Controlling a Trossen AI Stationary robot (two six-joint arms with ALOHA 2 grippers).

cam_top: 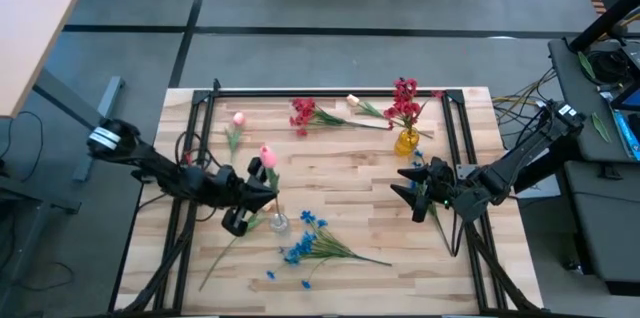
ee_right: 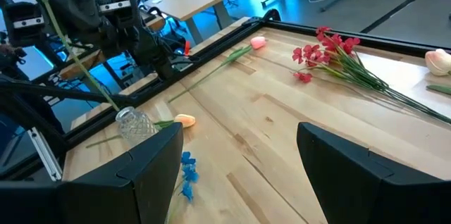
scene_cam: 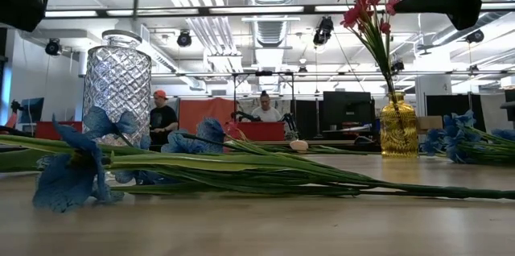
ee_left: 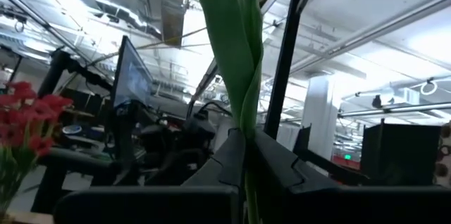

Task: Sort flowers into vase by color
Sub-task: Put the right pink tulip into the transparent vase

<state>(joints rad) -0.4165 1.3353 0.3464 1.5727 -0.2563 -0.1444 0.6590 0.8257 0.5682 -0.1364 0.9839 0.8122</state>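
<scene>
My left gripper (cam_top: 262, 188) (ee_left: 246, 164) hovers just above the clear glass vase (cam_top: 278, 223) (scene_cam: 118, 79), shut on a pink tulip (cam_top: 267, 155). The tulip's stem (ee_right: 77, 62) runs down to the vase mouth. My right gripper (cam_top: 422, 194) (ee_right: 239, 175) hangs open over the table's right side, touching nothing. A yellow vase (cam_top: 406, 141) (scene_cam: 398, 123) holds red flowers (scene_cam: 366, 6). Flat on the table lie a blue bunch (cam_top: 305, 243), a red cluster (cam_top: 303, 113), a second pink tulip (cam_top: 238, 118), a cream bud (cam_top: 352, 101) and a peach bud (ee_right: 184, 120) beside the clear vase. My left gripper pinches the pink tulip between its two fingers high on the stem, where the long leaf (ee_left: 243, 122) begins. The fingers lie across the stem. The flower stands nearly upright, bud above the gripper, and the stem's lower end (ee_right: 118, 108) reaches the clear vase's mouth.
A black metal frame (cam_top: 330, 91) borders the wooden table. More blue flowers (cam_top: 433, 166) lie close to my right gripper. A loose stem (cam_top: 225, 253) stretches from the clear vase toward the near left corner. People sit at desks far behind the table.
</scene>
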